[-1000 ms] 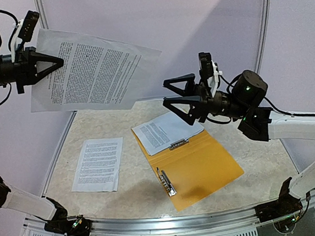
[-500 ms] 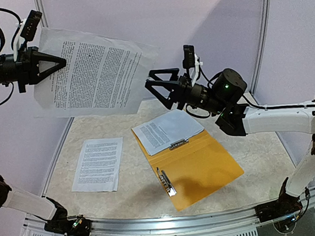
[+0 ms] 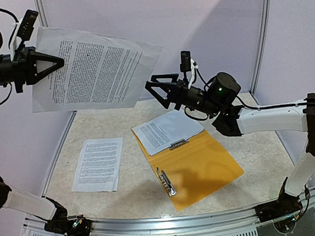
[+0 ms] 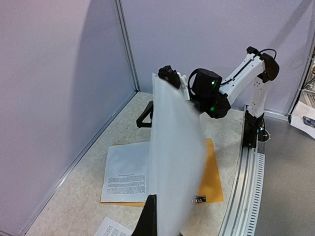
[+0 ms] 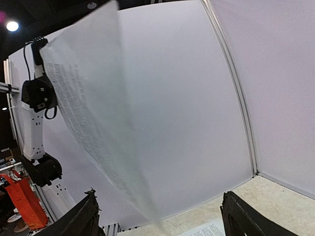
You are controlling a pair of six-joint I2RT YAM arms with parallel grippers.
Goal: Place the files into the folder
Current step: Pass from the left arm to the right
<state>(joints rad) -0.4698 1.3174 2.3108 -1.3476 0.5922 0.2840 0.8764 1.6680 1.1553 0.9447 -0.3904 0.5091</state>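
Upper left of the frame, my left gripper [image 3: 60,61] has its jaws clenched on a raised sheet [image 3: 98,73]. At centre, my right gripper [image 3: 152,85], jaws released, is beside its free edge. Lower centre, the folder [image 3: 206,166] lies open on the desk [image 3: 259,142], with another sheet [image 3: 167,129] on it.

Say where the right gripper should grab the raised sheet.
I'd take the raised sheet by its free right edge, coming from the right, jaws straddling it: the left gripper pins the opposite edge, and the open right gripper faces this one.
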